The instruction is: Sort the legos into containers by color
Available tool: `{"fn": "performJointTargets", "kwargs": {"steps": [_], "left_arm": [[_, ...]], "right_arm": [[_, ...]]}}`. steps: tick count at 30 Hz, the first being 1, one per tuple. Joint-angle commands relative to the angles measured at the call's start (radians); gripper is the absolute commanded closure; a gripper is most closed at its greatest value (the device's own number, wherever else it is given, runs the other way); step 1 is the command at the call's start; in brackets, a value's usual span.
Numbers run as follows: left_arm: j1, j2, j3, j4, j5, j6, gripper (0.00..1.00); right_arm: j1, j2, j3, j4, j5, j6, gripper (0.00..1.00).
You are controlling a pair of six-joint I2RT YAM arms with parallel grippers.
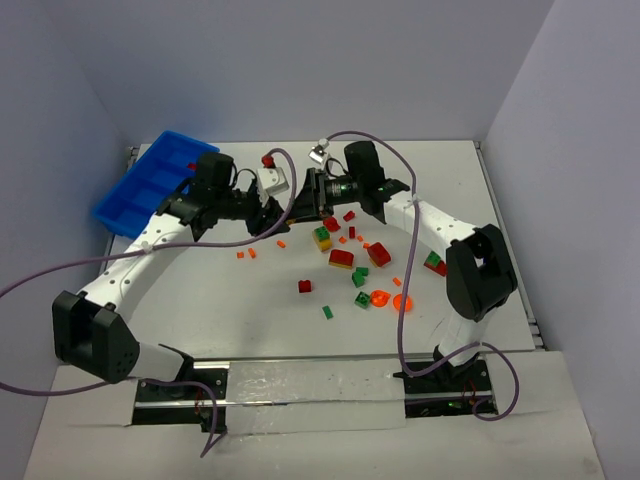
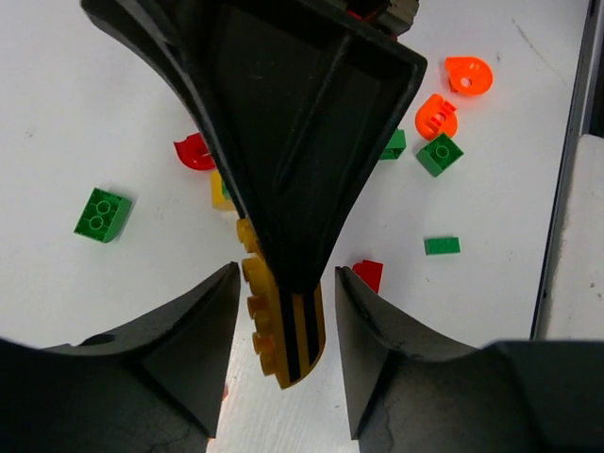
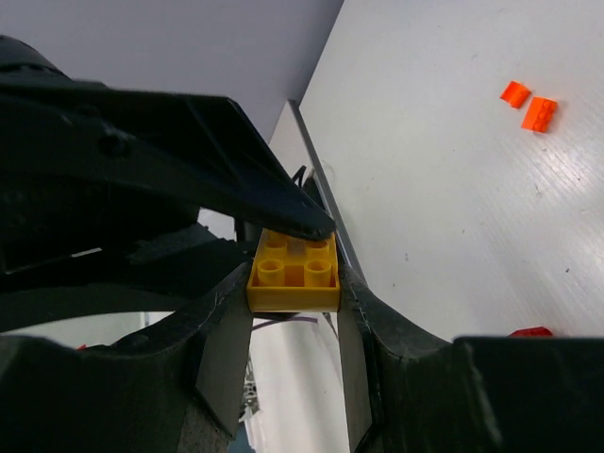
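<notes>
- The right gripper [image 3: 294, 288] is clamped on a yellow studded plastic brick [image 3: 293, 274], holding it above the white table [image 1: 250, 320].
- The left gripper [image 2: 283, 283] has its jaws apart, one finger on each side of that brick, with a gap on both sides.
- The blue compartmented plastic bin [image 1: 140, 190] sits at the far left; one red piece seems to lie in it.
- Many red, green and orange bricks [image 1: 350, 258] lie scattered on the table, so sorting appears barely begun.

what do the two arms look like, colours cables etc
Both the left arm and right arm have white links with bulky black joints. A thin purple cable loops along each. The fingers are matte black wedges, broad at the root, tapering to the tip.
</notes>
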Motion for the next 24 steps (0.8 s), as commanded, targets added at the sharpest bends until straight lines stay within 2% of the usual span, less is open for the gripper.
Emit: {"fn": "performJointTargets", "kwargs": {"steps": [1,4,6,7,8,9,11,12,14,19,21,22,23,24], "left_arm": [[-0.028,0.009,0.037,-0.006,-0.065,0.054,0.51],[-0.029,0.009,0.033,-0.005,-0.086,0.053,0.63],[-0.029,0.006,0.029,-0.004,-0.102,0.05,0.75],[-0.027,0.003,0.026,-0.003,-0.11,0.044,0.79],[-0.025,0.0,0.022,0.0,-0.12,0.035,0.9],[-0.008,-0.006,0.014,0.001,-0.12,0.024,0.96],[0.033,-0.012,0.005,0.009,-0.087,-0.005,1.0],[0.061,-0.014,0.001,0.015,-0.064,-0.02,1.0],[0.167,-0.02,-0.016,0.023,-0.012,-0.058,1.0],[0.414,0.043,0.004,0.076,0.04,-0.149,1.0],[0.528,0.117,0.098,0.127,-0.029,-0.255,1.0],[0.529,0.152,0.099,0.127,-0.03,-0.256,1.0],[0.57,0.185,0.127,0.161,-0.082,-0.321,1.0],[0.591,0.267,0.204,0.191,-0.139,-0.359,1.0]], "right_arm": [[0.007,-0.005,0.019,0.067,-0.031,0.022,1.0],[0.006,-0.004,0.017,0.067,-0.035,0.023,1.0],[0.006,-0.003,0.016,0.067,-0.037,0.021,1.0],[0.004,-0.003,0.016,0.065,-0.038,0.017,0.95],[0.003,-0.002,0.016,0.062,-0.04,0.013,0.84],[0.0,-0.002,0.013,0.06,-0.04,0.008,0.71],[-0.011,-0.005,0.008,0.059,-0.037,0.008,0.45],[-0.029,-0.007,0.005,0.055,-0.035,0.007,0.22],[-0.058,-0.016,0.005,0.043,-0.025,-0.007,0.1],[-0.182,-0.04,0.019,-0.026,0.015,-0.078,0.06],[-0.229,-0.061,0.031,-0.091,0.058,-0.151,0.05],[-0.229,-0.062,0.031,-0.092,0.058,-0.152,0.05],[-0.245,-0.072,0.031,-0.107,0.073,-0.174,0.05],[-0.252,-0.082,0.032,-0.126,0.093,-0.2,0.05]]}}
